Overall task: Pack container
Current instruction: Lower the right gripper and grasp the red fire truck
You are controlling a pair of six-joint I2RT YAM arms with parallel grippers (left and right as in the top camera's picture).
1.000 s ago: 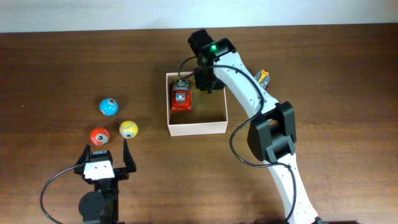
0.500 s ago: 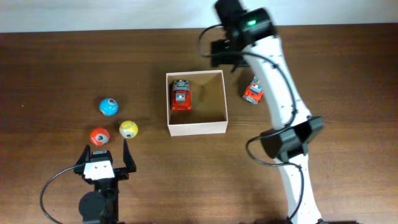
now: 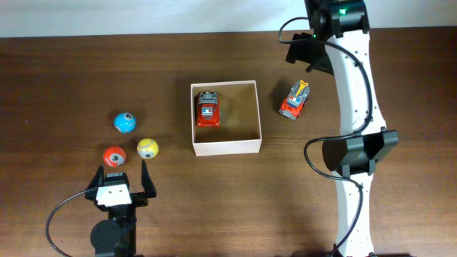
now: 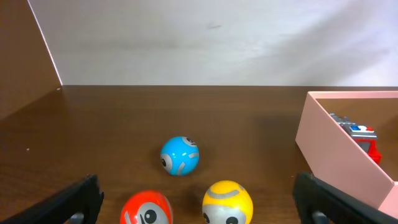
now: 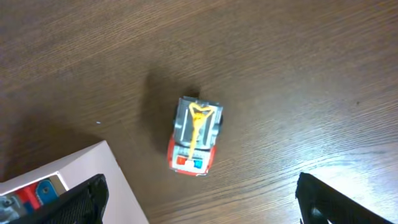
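Observation:
The container (image 3: pixel 227 148) is a cream-white square box in the middle of the table, and a red toy car (image 3: pixel 208 109) lies in its left half. A red truck with a yellow ladder (image 3: pixel 295 99) stands on the table to its right. My right gripper (image 3: pixel 305 56) hangs open just behind this truck (image 5: pixel 194 137), holding nothing. Its wrist view also catches a corner of the container (image 5: pixel 93 165). My left gripper (image 3: pixel 121 173) rests open near the front edge. Between and ahead of its fingers are a red ball (image 4: pixel 146 208), a yellow ball (image 4: pixel 227 203) and a blue ball (image 4: pixel 180 155).
The pale back wall runs behind the table's far edge. In the left wrist view the container's wall (image 4: pixel 336 155) stands at the right with the car (image 4: pixel 357 134) inside. The right arm's base (image 3: pixel 353 153) stands right of the container.
My right gripper opened and left the red car in the container. It then swung back and to the right, ending over the truck. The left arm has not moved.

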